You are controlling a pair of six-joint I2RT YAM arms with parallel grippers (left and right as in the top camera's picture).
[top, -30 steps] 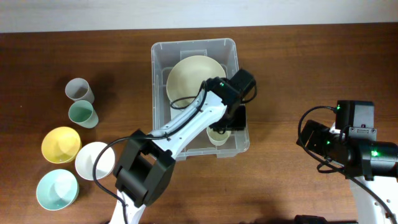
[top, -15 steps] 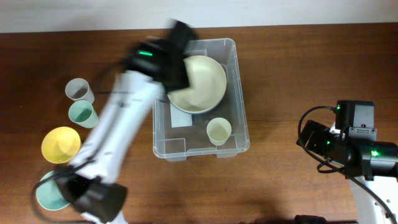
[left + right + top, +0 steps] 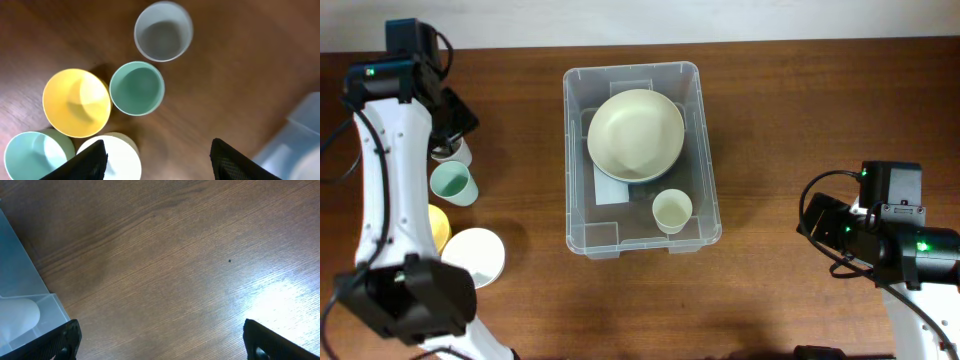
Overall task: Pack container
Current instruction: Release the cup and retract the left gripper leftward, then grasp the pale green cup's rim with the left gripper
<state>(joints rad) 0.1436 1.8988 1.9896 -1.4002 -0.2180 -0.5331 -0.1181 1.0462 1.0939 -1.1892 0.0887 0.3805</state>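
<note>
At mid-desk sits the container (image 3: 620, 238), clear plastic, with a cream bowl (image 3: 635, 133) inside toward its 12 o'clock end and a small cup (image 3: 672, 211) at the bowl's 5 o'clock. Your left jaws (image 3: 160, 161) hang wide and empty out at 10 o'clock from the container. Below them are a grey cup (image 3: 163, 31), a green cup (image 3: 137, 88), a yellow bowl (image 3: 76, 102), a teal bowl (image 3: 34, 155) and a white bowl (image 3: 117, 157), clustered close together. Your right jaws (image 3: 162, 345) are wide too, holding nothing. They hover over bare desk at 4 o'clock, with the container's corner just in sight.

Now, that container: it looks light and thin-walled, so expect it to flex and to skate on the wood if you bump it. The plastic looks slick as well. If you need to steady it, take the rolled rim on a long side, not the wall. Lower each piece straight in; there's open floor at 7 o'clock of the bowl.
</note>
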